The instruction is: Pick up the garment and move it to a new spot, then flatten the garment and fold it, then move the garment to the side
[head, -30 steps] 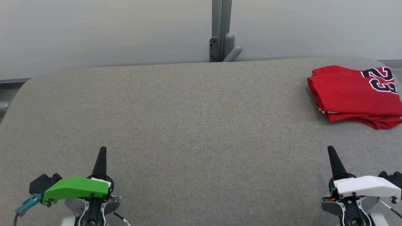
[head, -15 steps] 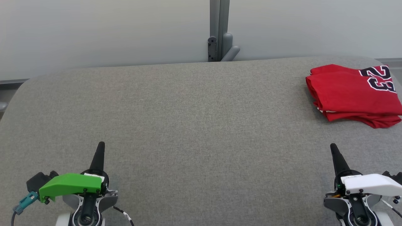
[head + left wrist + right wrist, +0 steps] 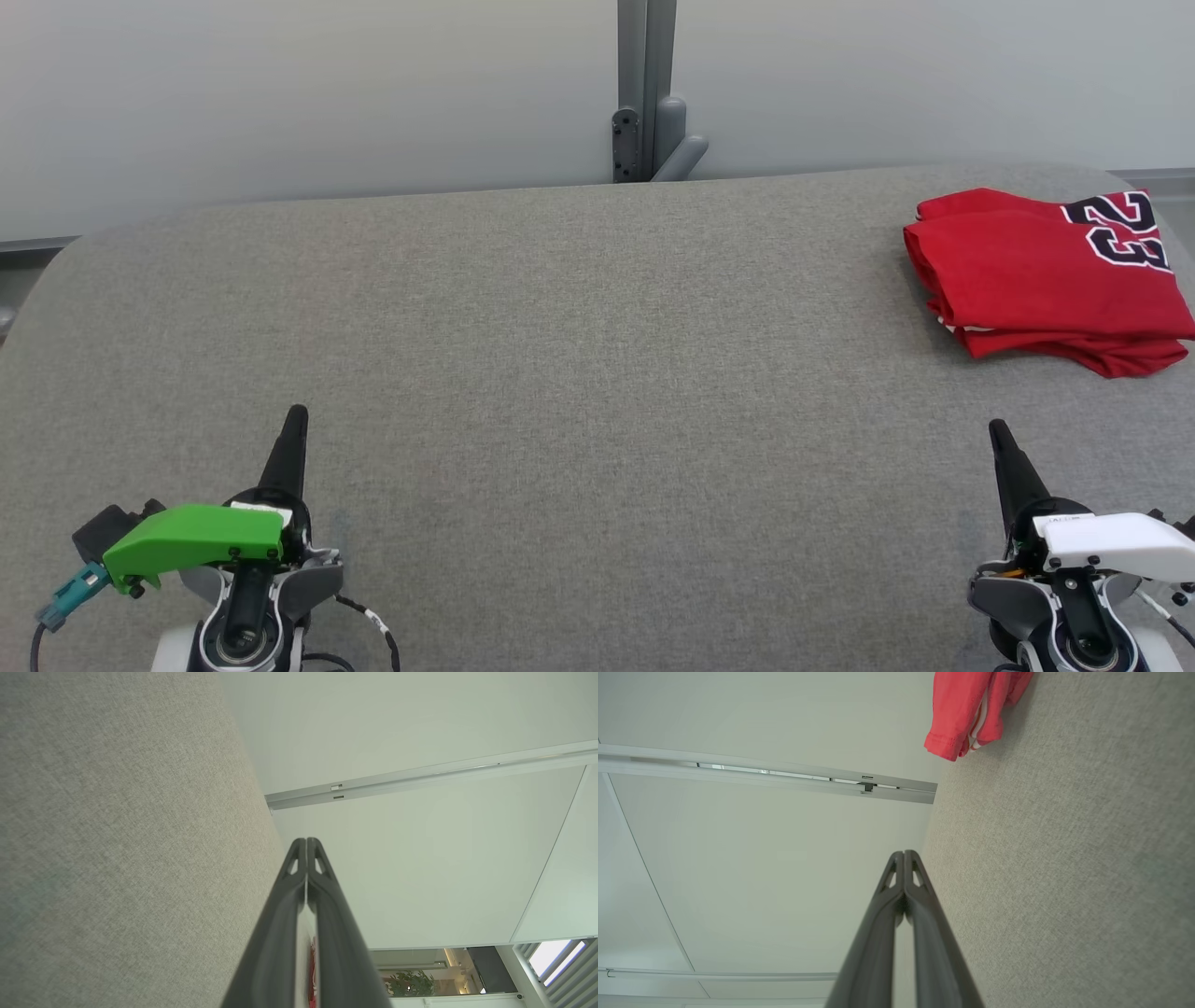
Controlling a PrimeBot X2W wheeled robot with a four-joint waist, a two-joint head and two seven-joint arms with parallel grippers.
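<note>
Sitting folded at the far-right corner of the grey fabric table (image 3: pixel 597 373), the red numbered jersey (image 3: pixel 1027 289) is nearer the right gripper (image 3: pixel 999 431) than the left gripper (image 3: pixel 297 415), both pinched shut, empty.

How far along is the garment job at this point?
Done, by the look of it: the red garment lies folded in a compact stack at the far right of the grey table, so folding and moving aside appear complete. In hand: nothing; the left end effector and right end effector are shut and empty near the front edge, apart from the garment. Left: seemingly nothing.
</note>
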